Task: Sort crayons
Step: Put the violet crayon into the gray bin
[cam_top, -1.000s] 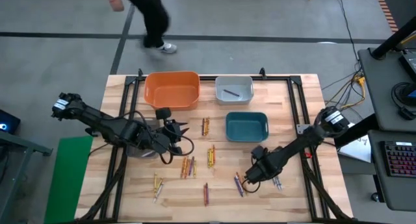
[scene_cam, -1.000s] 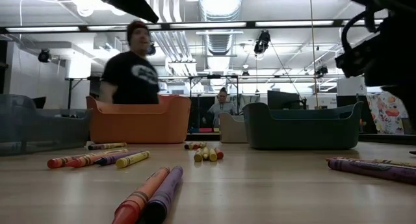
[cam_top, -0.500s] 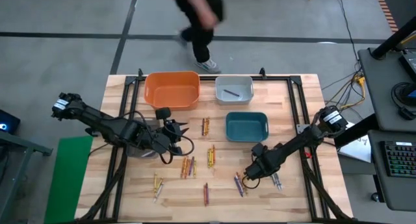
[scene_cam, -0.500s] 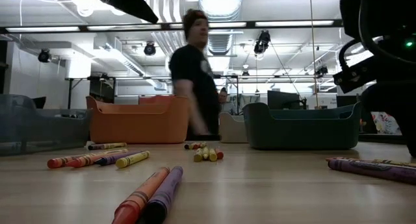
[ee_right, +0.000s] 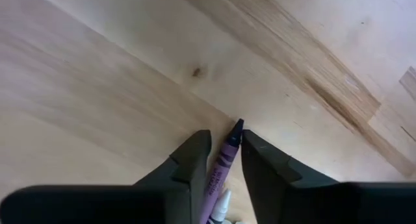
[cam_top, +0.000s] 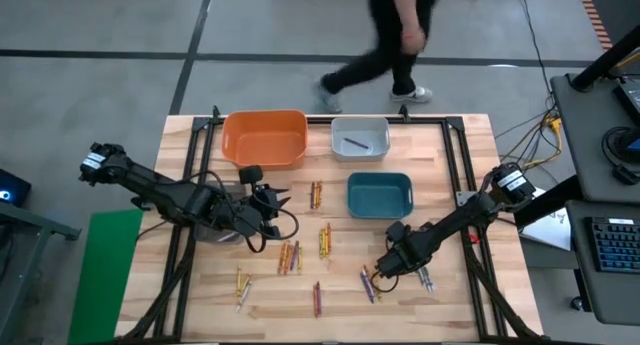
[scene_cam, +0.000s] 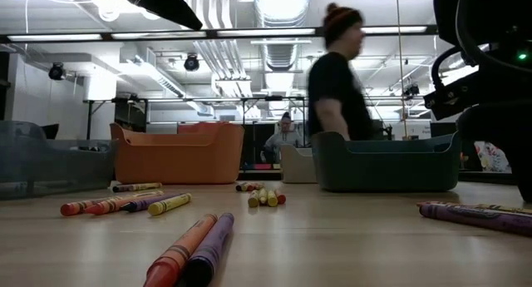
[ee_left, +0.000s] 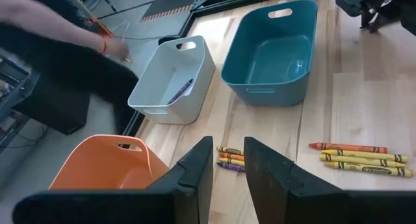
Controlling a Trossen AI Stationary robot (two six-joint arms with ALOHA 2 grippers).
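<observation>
Crayons, thin paper-wrapped wax sticks in yellow, orange, red and purple (cam_top: 323, 239), lie scattered in small groups over the pale wooden worktop (cam_top: 450, 185).

The right end effector (ee_right: 224, 160) sits low on the worktop, its two dark fingers (ee_right: 188, 165) drawn in narrowly around one purple crayon (ee_right: 223, 159), whose tip pokes out ahead of them.

Such a stick looks light, stiff and brittle, likely to roll or snap, so mid-length seems the safest place to pinch.

The left end effector (ee_left: 227, 169) hovers empty over the worktop's left half, its fingers a narrow gap apart.

Beyond stand an orange plastic bin (cam_top: 265, 137), a white bin (cam_top: 360, 138) holding one crayon, and a teal bin (cam_top: 380, 194).

A person (cam_top: 390, 35) walks past behind.
</observation>
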